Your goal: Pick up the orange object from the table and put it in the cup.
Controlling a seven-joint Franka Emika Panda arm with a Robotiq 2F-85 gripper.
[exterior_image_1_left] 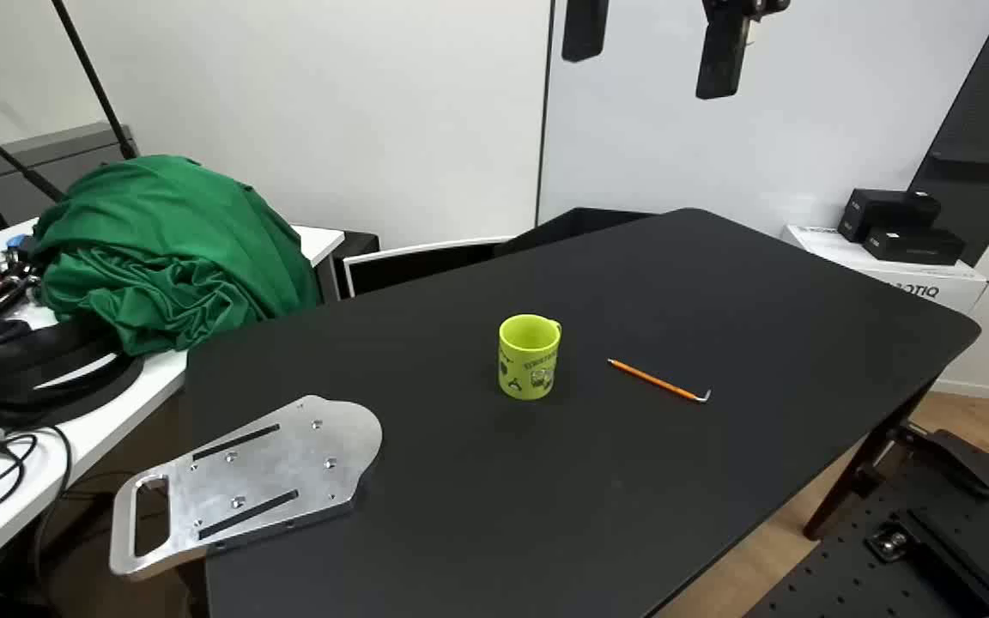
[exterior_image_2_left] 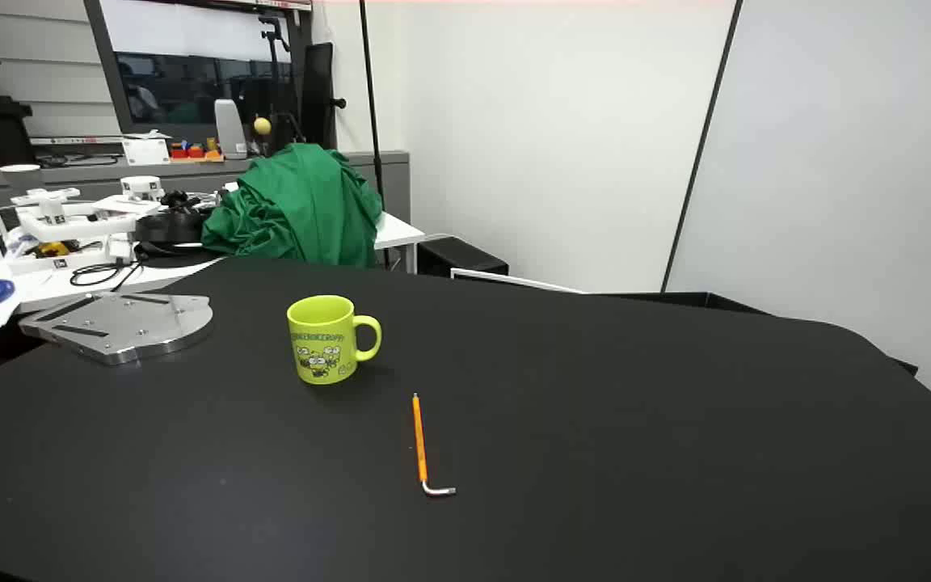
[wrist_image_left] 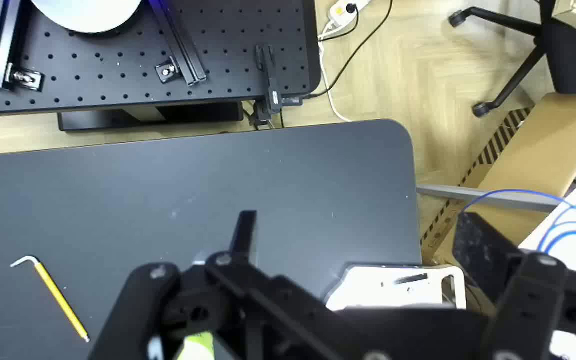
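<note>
The orange object (exterior_image_1_left: 654,380) is a thin orange hex key with a bent silver end, lying flat on the black table (exterior_image_1_left: 494,515). It also shows in an exterior view (exterior_image_2_left: 419,440) and at the lower left of the wrist view (wrist_image_left: 61,301). The lime cup (exterior_image_1_left: 529,367) stands upright beside it, handle on one side, also in an exterior view (exterior_image_2_left: 322,343). In the wrist view only a bit of the cup (wrist_image_left: 199,346) shows behind the gripper. My gripper (exterior_image_1_left: 649,77) is open and empty, high above the table; its fingers are wide apart in the wrist view (wrist_image_left: 359,215).
A silver metal plate (exterior_image_1_left: 263,476) with a handle slot lies at the table's edge, also in an exterior view (exterior_image_2_left: 126,322) and the wrist view (wrist_image_left: 388,290). A green cloth heap (exterior_image_1_left: 168,249) sits on a white side table. A black perforated board (wrist_image_left: 228,55) stands across a gap.
</note>
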